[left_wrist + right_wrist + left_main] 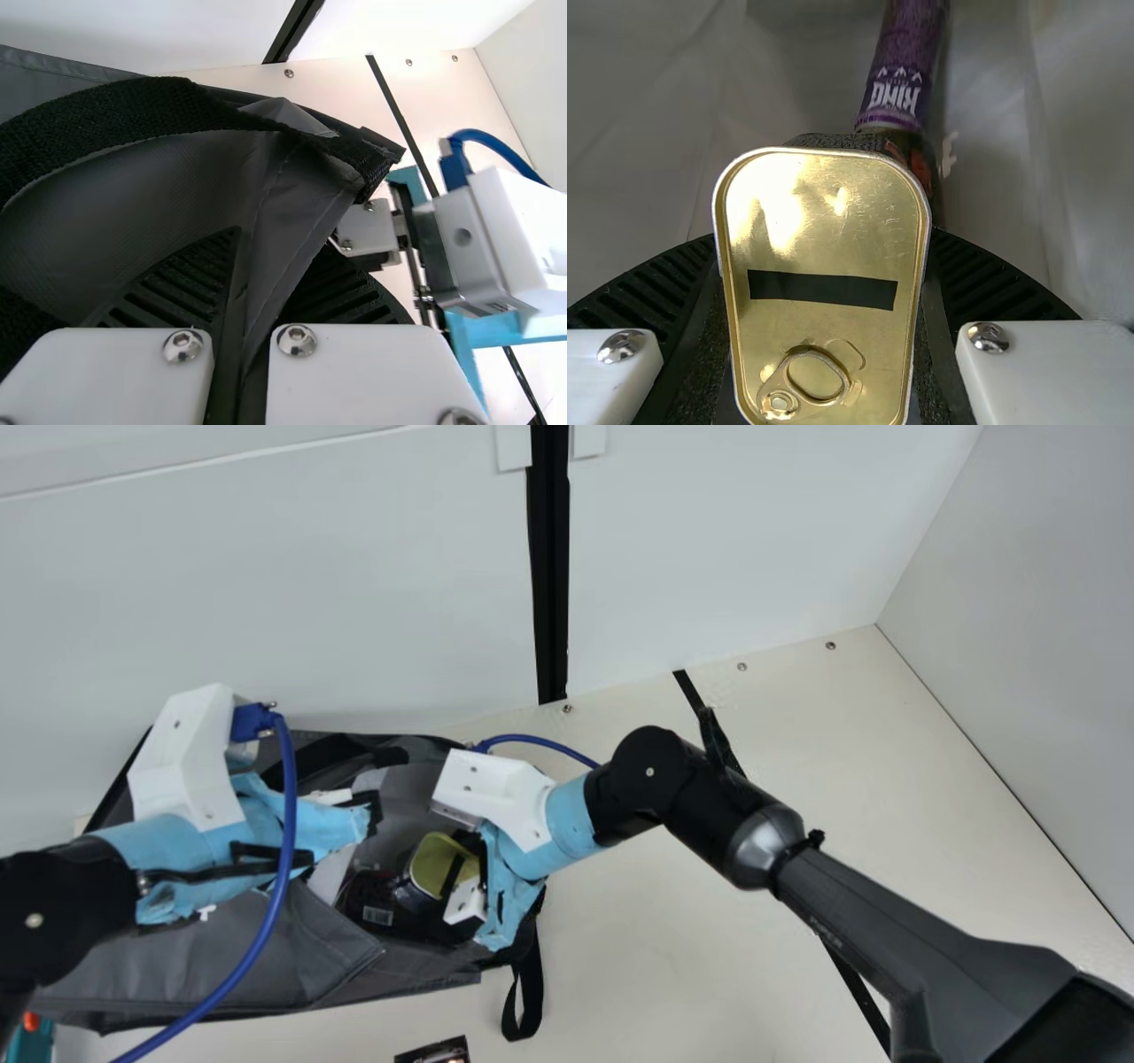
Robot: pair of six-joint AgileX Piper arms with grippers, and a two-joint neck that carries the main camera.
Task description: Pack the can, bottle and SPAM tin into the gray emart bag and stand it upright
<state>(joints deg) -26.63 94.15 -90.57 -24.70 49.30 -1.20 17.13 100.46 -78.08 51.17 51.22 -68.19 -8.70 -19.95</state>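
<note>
SPAM tin [819, 230], its gold lid black-striped and ring-pulled, is pinched in the jaws of the right gripper [454, 868], purple-wrapped bottle [902, 71] beyond; gray bag [288, 221] is pinched by the left gripper [374, 812].

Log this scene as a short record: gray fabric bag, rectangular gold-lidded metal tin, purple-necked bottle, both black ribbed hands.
Gray fabric bag: mouth open, appears to lie on its side
Rectangular gold-lidded metal tin: at the bag's mouth, pull ring showing
Purple-necked bottle: inside the bag, beyond the tin
Left hand: pinching the bag's fabric
Right hand: gripping the tin
</note>
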